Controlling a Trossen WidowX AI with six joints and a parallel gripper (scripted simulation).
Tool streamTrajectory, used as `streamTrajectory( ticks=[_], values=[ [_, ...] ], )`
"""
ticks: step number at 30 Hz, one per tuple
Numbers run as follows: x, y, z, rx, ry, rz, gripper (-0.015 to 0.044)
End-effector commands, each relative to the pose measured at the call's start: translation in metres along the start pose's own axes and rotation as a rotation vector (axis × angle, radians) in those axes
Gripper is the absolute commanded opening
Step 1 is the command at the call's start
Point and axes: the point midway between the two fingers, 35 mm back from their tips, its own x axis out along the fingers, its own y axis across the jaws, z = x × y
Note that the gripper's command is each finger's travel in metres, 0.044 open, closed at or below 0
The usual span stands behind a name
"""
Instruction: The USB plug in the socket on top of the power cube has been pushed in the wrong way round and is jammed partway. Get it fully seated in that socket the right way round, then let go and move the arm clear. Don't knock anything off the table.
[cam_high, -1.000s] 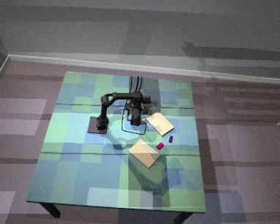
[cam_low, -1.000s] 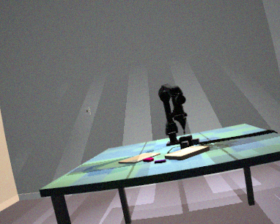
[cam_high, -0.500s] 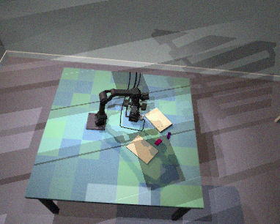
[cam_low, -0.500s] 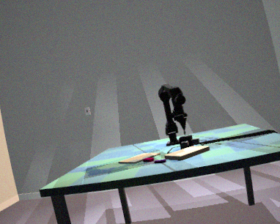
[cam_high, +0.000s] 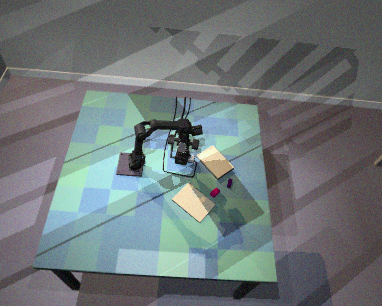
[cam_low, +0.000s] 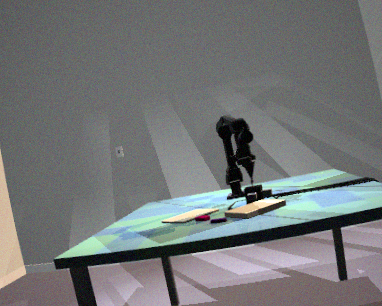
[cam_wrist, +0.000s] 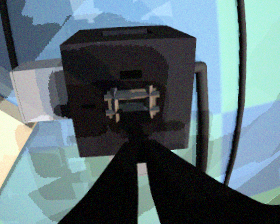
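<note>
The dark power cube (cam_wrist: 128, 78) (cam_high: 181, 159) (cam_low: 253, 192) stands on the table near the arm's base. In the wrist view its top face fills the middle, with the socket at its centre. The metal USB plug (cam_wrist: 133, 103) stands in that socket. My gripper (cam_wrist: 139, 150) (cam_high: 181, 148) (cam_low: 250, 179) hangs straight over the cube, fingers pointing down, shut on the USB plug. The plug's black cable (cam_wrist: 239, 66) curves round the cube's right side. How deep the plug sits is not clear.
Two tan boards (cam_high: 215, 161) (cam_high: 193, 201) lie right of the cube, with a magenta block (cam_high: 215, 192) and a purple block (cam_high: 229, 183) between them. A pale block (cam_wrist: 28, 93) adjoins the cube's left side. Cables (cam_high: 180, 107) run to the back edge.
</note>
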Motion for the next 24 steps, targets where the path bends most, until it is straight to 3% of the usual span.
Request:
streamTrajectory(
  ticks=[1,24],
  values=[
    [0.0005,-0.0002,-0.0005,-0.005,0.004,-0.001,0.0],
    [0.0032,-0.0002,-0.0003,-0.005,0.004,-0.001,0.0]
  ],
)
